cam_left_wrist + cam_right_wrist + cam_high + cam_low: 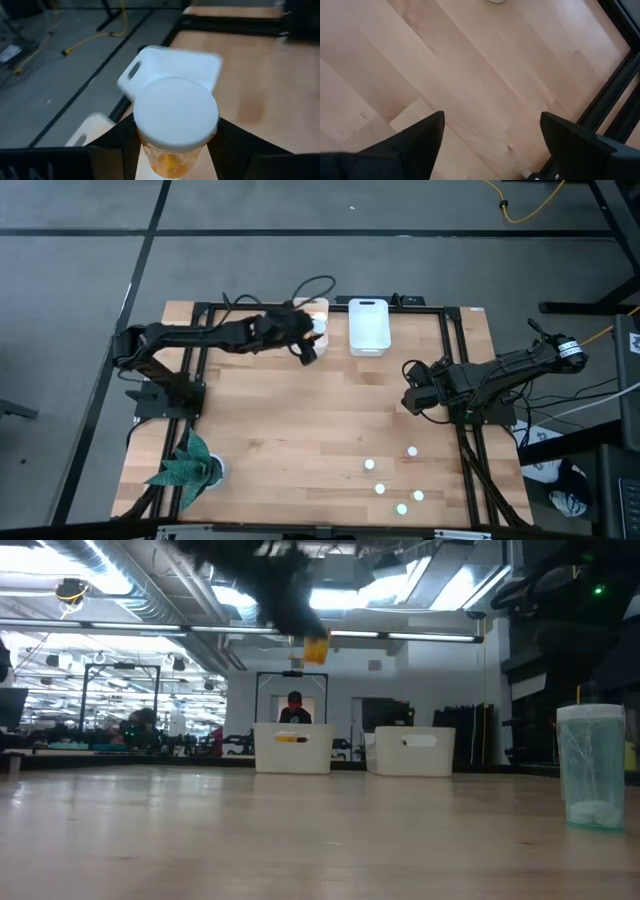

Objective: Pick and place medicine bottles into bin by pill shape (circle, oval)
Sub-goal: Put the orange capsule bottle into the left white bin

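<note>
Low view, left bin (pixel 293 749) holding orange bottles (pixel 290 737), right bin (pixel 411 751)

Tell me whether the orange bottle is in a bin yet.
Not yet. The left gripper holds the orange bottle in the air above the left bin.

Left arm is stretched out toward the table's far edge, with the left gripper (pixel 308 340) up in the air and its fingers clamped on an orange bottle (pixel 172 135). Right arm sits folded near the right edge, right gripper (pixel 490 145) hanging low over the wood, fingers spread wide with nothing between them.
</note>
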`<state>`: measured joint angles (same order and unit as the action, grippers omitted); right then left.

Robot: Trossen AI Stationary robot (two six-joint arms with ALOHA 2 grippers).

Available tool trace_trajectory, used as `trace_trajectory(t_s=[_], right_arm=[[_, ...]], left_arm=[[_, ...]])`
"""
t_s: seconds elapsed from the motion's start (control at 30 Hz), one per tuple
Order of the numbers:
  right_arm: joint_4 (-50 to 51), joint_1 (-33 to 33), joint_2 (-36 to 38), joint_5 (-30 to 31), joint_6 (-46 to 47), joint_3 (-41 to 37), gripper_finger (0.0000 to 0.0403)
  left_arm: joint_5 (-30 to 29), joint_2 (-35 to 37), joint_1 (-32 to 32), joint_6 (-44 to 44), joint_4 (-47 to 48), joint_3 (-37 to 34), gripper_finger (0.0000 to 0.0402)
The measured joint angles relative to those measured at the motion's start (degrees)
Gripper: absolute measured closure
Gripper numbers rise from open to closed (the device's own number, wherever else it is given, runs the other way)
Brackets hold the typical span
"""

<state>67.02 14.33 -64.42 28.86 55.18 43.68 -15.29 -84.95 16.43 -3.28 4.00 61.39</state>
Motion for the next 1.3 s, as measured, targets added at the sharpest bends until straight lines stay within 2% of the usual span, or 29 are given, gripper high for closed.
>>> trace_trajectory(t_s=[0.1, 0.23, 0.67, 1.13, 1.3], right_arm=[[-0.2, 0.0, 0.0, 0.0, 0.1, 0.0, 0.0073], [-1.1, 0.0, 0.0, 0.0, 0.0, 0.0, 0.0073], [-1.5, 0.0, 0.0, 0.0, -1.2, 0.0, 0.0073], [-1.7, 0.0, 0.0, 0.0, -1.3, 0.0, 0.0073], [-1.8, 0.0, 0.0, 0.0, -1.4, 0.0, 0.0073]], left_arm=[[0.9, -0.7, 3.3, 0.7, -9.2, -6.0, 0.0224], [7.0, -4.4, 7.2, 3.1, -17.7, -8.7, 0.0224], [10.7, -17.6, 10.6, 4.7, -20.6, -6.8, 0.0224], [10.5, -21.4, 11.1, 5.0, -22.0, -6.7, 0.0223], [10.5, -21.5, 11.6, 4.7, -22.7, -6.7, 0.0209]])
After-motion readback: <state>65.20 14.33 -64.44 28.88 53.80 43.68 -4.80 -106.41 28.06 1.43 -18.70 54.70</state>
